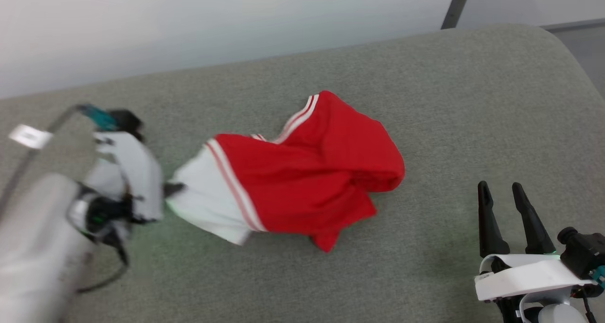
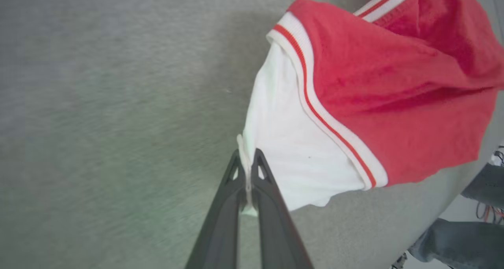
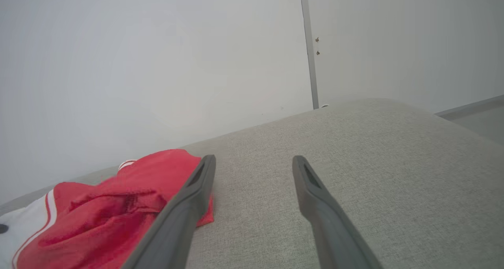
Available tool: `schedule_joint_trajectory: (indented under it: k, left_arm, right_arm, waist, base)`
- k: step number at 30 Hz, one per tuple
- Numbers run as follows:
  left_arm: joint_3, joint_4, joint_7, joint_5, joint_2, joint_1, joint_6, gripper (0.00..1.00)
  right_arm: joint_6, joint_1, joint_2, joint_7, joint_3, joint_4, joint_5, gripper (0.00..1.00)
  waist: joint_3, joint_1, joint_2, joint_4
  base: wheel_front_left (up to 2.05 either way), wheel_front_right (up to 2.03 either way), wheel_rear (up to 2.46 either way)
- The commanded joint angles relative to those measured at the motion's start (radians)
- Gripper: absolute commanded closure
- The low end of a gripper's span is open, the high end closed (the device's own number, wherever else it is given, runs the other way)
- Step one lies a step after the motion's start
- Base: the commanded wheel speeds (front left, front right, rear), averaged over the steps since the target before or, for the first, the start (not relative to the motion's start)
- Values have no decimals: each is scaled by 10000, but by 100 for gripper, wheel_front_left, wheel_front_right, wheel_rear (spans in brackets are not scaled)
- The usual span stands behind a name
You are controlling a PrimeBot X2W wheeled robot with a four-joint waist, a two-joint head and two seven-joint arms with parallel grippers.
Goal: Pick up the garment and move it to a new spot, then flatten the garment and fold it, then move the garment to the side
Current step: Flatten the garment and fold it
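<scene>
The left gripper (image 2: pixel 248 162) is clamped on the garment (image 1: pixel 307 171) by a thin sleeve edge. The right gripper (image 1: pixel 503 197) stands apart. Lifting may pull that edge free.

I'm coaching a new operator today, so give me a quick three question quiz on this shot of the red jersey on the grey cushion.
1. True or false: the left claw is shut on the white sleeve of the garment.
2. The right claw is: A) open and apart from the garment; B) shut on the red hem; C) pressing on the striped trim.
3. In one word, does the garment lie flat or crumpled on the grey cushion?
Key: 1 true; 2 A; 3 crumpled.
</scene>
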Motion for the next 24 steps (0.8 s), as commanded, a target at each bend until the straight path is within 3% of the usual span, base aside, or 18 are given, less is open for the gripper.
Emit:
schedule_joint_trajectory:
  k: [1, 11, 20, 21, 22, 23, 24]
  left_arm:
    - [63, 47, -28, 108, 140, -139, 69, 100]
    - [127, 671, 70, 718, 1499, -344, 487, 100]
    - [10, 1688, -874, 987, 1357, -22, 405, 100]
    - [49, 1772, -971, 939, 1300, -46, 374, 88]
    - [59, 1824, -1096, 940, 1253, -89, 336, 55]
    - [59, 1862, -1264, 987, 1218, -130, 287, 0]
    - [87, 1880, -1453, 1006, 1192, -166, 267, 0]
  right_arm:
    - [4, 138, 2, -53, 31, -13, -60, 0]
    - [4, 18, 18, -54, 93, -12, -34, 0]
    - [4, 3, -93, -54, 44, -34, -53, 0]
    - [4, 13, -115, -53, 34, -37, -71, 0]
    - [4, 13, -145, -54, 33, -29, -93, 0]
    - [4, 10, -171, -54, 64, -13, -99, 0]
    - [4, -10, -212, -54, 120, 4, -100, 0]
  waist:
    - [-39, 0, 0, 81]
    - [36, 0, 0, 102]
    - [144, 0, 0, -55]
    - [144, 0, 0, -40]
    - [133, 0, 0, -14]
    - [111, 0, 0, 21]
    - [90, 0, 0, 62]
  base:
    - [0, 0, 0]
    - [0, 0, 0]
    - [0, 0, 0]
    - [0, 0, 0]
    - [0, 0, 0]
    - [0, 0, 0]
    - [0, 0, 0]
